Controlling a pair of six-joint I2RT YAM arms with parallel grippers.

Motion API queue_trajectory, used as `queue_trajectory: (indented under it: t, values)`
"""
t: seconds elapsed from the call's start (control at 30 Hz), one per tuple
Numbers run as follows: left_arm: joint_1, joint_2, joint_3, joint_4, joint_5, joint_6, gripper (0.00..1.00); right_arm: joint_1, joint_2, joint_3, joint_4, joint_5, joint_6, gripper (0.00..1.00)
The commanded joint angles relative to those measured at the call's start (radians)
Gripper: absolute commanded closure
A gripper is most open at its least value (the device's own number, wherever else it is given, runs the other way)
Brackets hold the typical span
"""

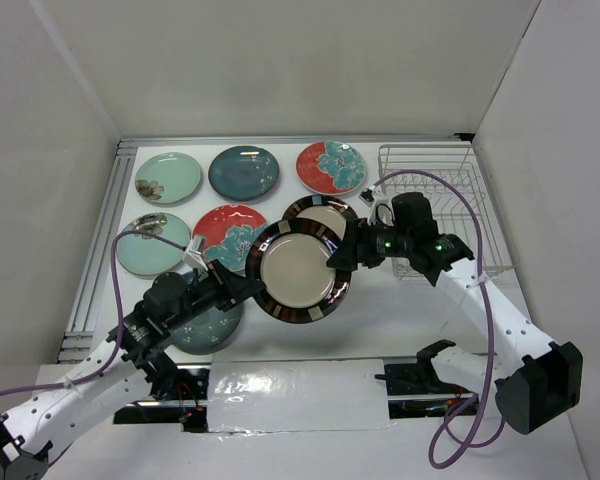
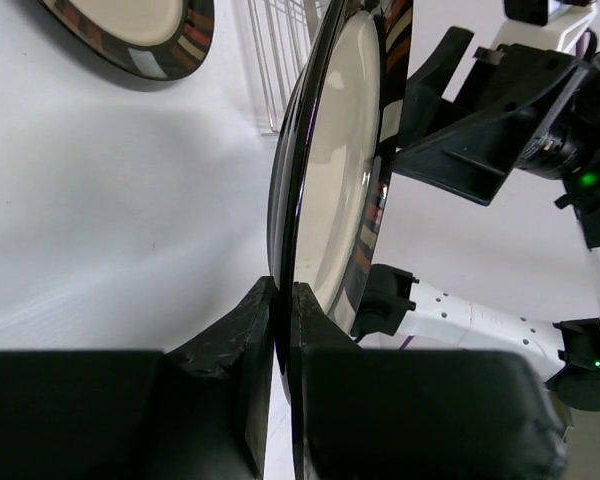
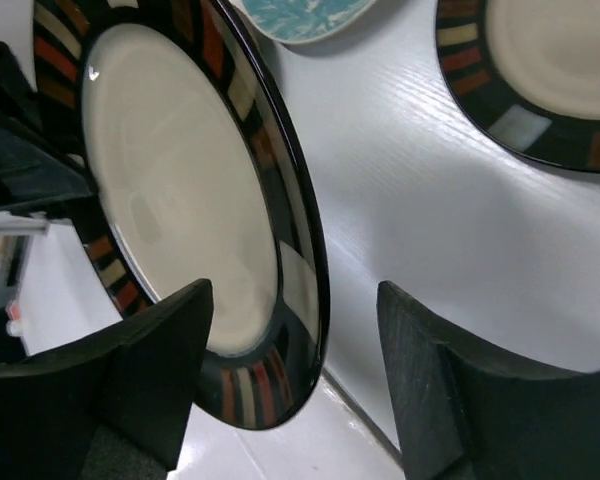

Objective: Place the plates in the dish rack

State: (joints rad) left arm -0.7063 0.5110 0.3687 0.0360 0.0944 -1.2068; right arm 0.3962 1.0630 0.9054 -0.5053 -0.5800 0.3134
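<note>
My left gripper [image 1: 248,286] is shut on the left rim of a cream plate with a dark striped rim [image 1: 300,272] and holds it tilted up above the table. In the left wrist view the plate [image 2: 335,170] stands edge-on, its rim pinched at my left gripper [image 2: 283,292]. My right gripper [image 1: 346,250] is open at the plate's right rim. In the right wrist view the plate [image 3: 180,190] has its rim between the spread fingers of my right gripper [image 3: 295,295], untouched. The silver dish rack [image 1: 435,205] stands empty at the right, behind the right arm.
Flat on the table lie a mint plate [image 1: 168,178], a dark teal plate [image 1: 244,172], a red flower plate [image 1: 331,166], another mint plate [image 1: 152,243], another red plate [image 1: 228,232], a second striped plate [image 1: 320,213] partly hidden, and a teal plate [image 1: 208,327] under my left arm.
</note>
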Motion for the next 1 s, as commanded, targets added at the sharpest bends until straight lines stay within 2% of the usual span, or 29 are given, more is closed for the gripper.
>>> queue_trajectory:
  t: [0.0,0.07,0.17,0.23,0.37,0.47,0.5,0.57,0.6,0.67,0.7,0.77,0.8,0.83,0.9,0.93,0.97]
  values:
    - [0.024,-0.023,0.093,0.297,0.076,-0.019,1.0,-0.007,0.0,-0.025,0.105,-0.105,-0.011,0.28]
    - [0.036,0.006,0.084,0.347,0.103,-0.019,1.0,-0.016,0.0,-0.025,0.117,-0.162,-0.011,0.4]
    - [0.063,0.053,0.084,0.398,0.143,-0.039,1.0,-0.016,0.0,-0.025,0.139,-0.237,-0.011,0.5]
    - [0.091,0.09,0.075,0.477,0.195,-0.048,1.0,-0.025,0.011,-0.034,0.149,-0.285,-0.011,0.54]
    - [0.12,0.139,0.075,0.536,0.241,-0.057,1.0,-0.034,0.02,-0.034,0.171,-0.31,-0.011,0.59]
    - [0.148,0.181,0.065,0.568,0.283,-0.066,1.0,-0.034,0.038,-0.043,0.18,-0.336,-0.011,0.71]
    - [0.166,0.19,0.065,0.568,0.294,-0.066,1.0,-0.043,0.038,-0.043,0.18,-0.346,-0.02,0.81]
    - [0.189,0.205,0.087,0.523,0.324,-0.05,0.99,-0.043,0.049,-0.034,0.171,-0.337,-0.034,0.92]
    - [0.215,0.216,0.11,0.489,0.324,-0.039,0.94,-0.055,0.049,-0.034,0.159,-0.319,-0.034,1.0]
    - [0.243,0.225,0.139,0.409,0.338,-0.005,0.75,-0.066,0.049,-0.004,0.134,-0.291,-0.045,1.0]
    - [0.27,0.234,0.175,0.309,0.338,0.039,0.56,-0.066,0.058,0.009,0.125,-0.256,-0.057,1.0]
    - [0.304,0.257,0.223,0.19,0.338,0.12,0.37,-0.076,0.058,0.065,0.082,-0.198,-0.071,1.0]
    - [0.32,0.268,0.251,0.129,0.338,0.151,0.25,-0.085,0.067,0.088,0.068,-0.12,-0.085,1.0]
    - [0.35,0.282,0.31,-0.004,0.314,0.183,0.2,-0.085,0.068,0.113,0.054,-0.074,-0.085,1.0]
    - [0.378,0.328,0.372,-0.131,0.282,0.284,0.12,-0.094,0.077,0.194,0.015,0.023,-0.109,1.0]
    - [0.399,0.345,0.403,-0.19,0.262,0.318,0.09,-0.094,0.077,0.223,0.004,0.12,-0.109,1.0]
    - [0.4,0.362,0.462,-0.297,0.216,0.352,0.06,-0.108,0.087,0.281,-0.015,0.162,-0.135,1.0]
